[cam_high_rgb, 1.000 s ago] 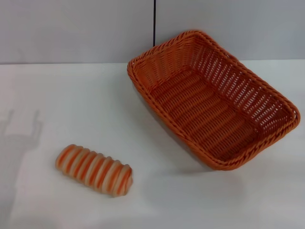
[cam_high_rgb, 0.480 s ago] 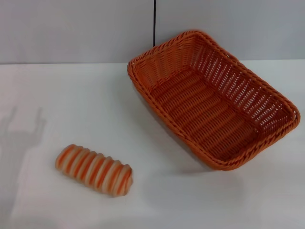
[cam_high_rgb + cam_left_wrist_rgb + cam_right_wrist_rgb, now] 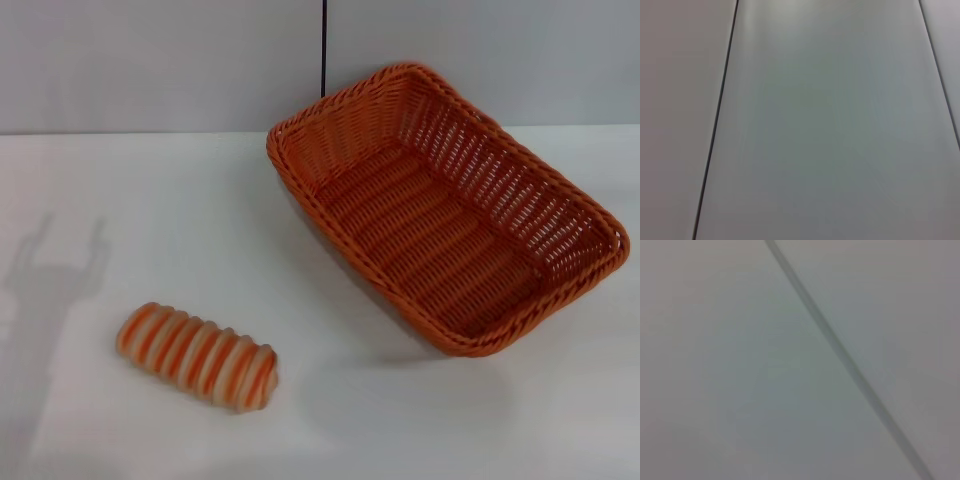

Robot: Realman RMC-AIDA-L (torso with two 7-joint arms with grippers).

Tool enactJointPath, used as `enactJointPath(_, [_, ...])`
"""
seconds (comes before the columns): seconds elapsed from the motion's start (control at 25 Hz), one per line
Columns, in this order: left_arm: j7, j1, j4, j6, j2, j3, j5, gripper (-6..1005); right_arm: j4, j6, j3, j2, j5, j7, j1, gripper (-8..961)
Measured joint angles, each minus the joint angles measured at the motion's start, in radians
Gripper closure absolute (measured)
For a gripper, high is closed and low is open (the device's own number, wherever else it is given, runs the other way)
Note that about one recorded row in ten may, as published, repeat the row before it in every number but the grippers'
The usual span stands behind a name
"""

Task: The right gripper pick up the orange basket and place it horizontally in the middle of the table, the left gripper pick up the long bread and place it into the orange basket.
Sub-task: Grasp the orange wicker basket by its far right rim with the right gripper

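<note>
I see a woven, wicker-like orange basket (image 3: pixel 440 210) with openwork sides and braided rim, a smooth, slightly glossy ribbed long bread (image 3: pixel 197 356), and a smooth, matt white table (image 3: pixel 150 220).

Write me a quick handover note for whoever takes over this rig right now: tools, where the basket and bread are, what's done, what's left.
Left and right tools: neither shows in any view; both wrist cameras see only plain grey panels with a dark seam. A claw-shaped shadow falls on the table at the robot's left.
The orange basket sits empty at the far right of the table, angled diagonally, not held.
The long bread lies on the table at the near left, apart from the basket, untouched.
Done: nothing yet.
Left: right tool moves the basket to the table's middle, set horizontally; then left tool puts the bread into it.
</note>
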Motion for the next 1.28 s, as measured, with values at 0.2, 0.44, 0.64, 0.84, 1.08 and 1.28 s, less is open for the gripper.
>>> enactJointPath(0.2, [-0.001,-0.001,0.0,-0.022,0.0,0.001,0.0,394,-0.169,0.045,-0.243,-0.109,-0.083,0.316,0.026,495])
enactJointPath(0.44, [-0.006,-0.007,0.0,-0.038,0.0,0.001,0.0,394,-0.359,0.069,-0.372,-0.139,-0.373,0.534,0.108,501])
enactJointPath(0.64, [-0.029,-0.014,0.001,-0.044,0.0,0.001,0.0,394,-0.387,0.113,-0.39,-0.134,-0.655,0.583,0.223,506])
enactJointPath(0.84, [-0.03,-0.014,0.002,-0.047,0.0,0.003,0.0,394,-0.348,0.119,-0.395,-0.107,-0.867,0.583,0.319,512])
enactJointPath(1.08, [-0.031,-0.014,-0.003,-0.064,-0.002,0.022,0.0,394,-0.311,0.103,-0.464,-0.092,-0.91,0.581,0.358,518])
enactJointPath(1.28, [-0.031,-0.013,-0.008,-0.074,-0.003,0.025,0.0,395,-0.299,0.077,-0.52,-0.089,-0.914,0.582,0.365,523])
